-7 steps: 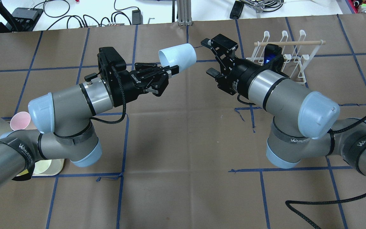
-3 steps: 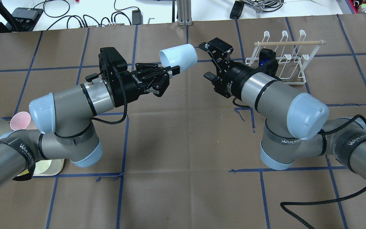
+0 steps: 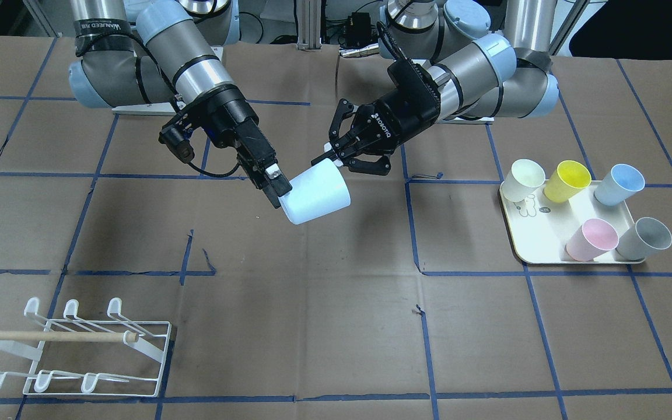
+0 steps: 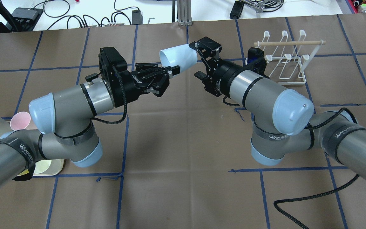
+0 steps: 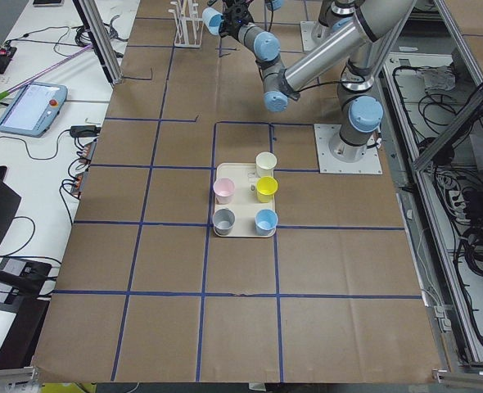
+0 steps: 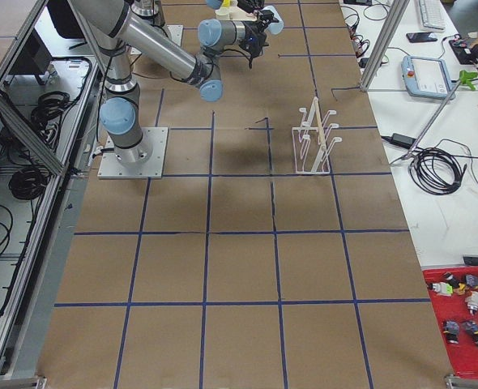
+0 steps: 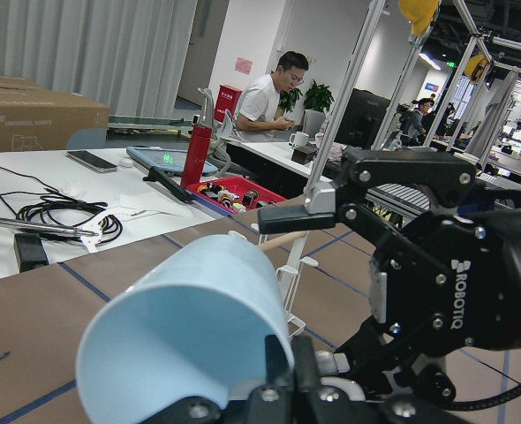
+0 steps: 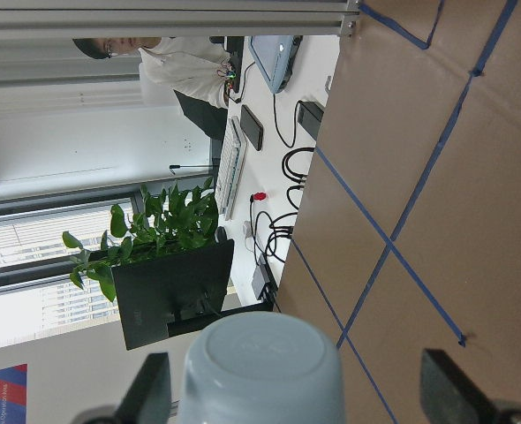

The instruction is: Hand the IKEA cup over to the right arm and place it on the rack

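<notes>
One pale blue plastic cup (image 4: 178,57) aloft mid-table, rim clamped in black left gripper (image 4: 173,70), black right gripper (image 4: 197,60) spread wide around its base, one white wire rack (image 4: 284,58) well apart, five cups (image 3: 566,181) on cream tray (image 3: 537,248).

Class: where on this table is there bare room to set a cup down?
Free: the brown paper between rack and tray. Crowded: the tray's five cups, and where left end effector and right end effector meet at the pale blue cup.

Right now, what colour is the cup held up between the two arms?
The cup is pale blue, seen best in the left wrist view.
</notes>
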{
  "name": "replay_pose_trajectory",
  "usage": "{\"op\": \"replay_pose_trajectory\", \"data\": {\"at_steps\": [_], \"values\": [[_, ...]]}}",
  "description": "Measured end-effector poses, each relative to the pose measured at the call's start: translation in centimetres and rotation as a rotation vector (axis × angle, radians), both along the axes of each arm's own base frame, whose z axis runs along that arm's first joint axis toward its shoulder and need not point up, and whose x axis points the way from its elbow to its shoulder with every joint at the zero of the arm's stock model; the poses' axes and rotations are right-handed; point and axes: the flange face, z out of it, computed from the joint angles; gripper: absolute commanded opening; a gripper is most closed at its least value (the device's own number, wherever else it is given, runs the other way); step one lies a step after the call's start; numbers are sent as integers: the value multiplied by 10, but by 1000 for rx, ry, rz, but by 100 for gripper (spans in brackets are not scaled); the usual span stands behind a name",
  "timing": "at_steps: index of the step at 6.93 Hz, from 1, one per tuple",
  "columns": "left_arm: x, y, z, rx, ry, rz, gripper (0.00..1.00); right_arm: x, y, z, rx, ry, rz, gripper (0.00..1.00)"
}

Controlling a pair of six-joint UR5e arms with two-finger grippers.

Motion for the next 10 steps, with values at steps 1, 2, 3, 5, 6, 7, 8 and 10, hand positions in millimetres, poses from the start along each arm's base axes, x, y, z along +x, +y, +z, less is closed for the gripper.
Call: {"op": "replay_pose_trajectory", "data": {"at_steps": [1,2,3,5,6,7,8,10], "values": [[0,0,0,5,3,2,0,5,-4,2,-4,1,-3,99],[0,0,1,6,5,3,0,10,-8,3,-8,1,-1,99],[0,0,1,6,5,3,0,14,-13,4,-13,1,2,99],[0,0,2,6,6,3,0,24,-18,7,-19,-6,15,99],[0,0,2,6,6,2,0,28,-19,6,-11,-15,18,99],[0,0,2,6,6,2,0,30,-20,3,-2,-19,18,99],[0,0,2,6,6,1,0,30,-21,0,4,-20,19,98],[0,0,2,6,6,2,0,30,-22,-1,6,-20,18,89]]}}
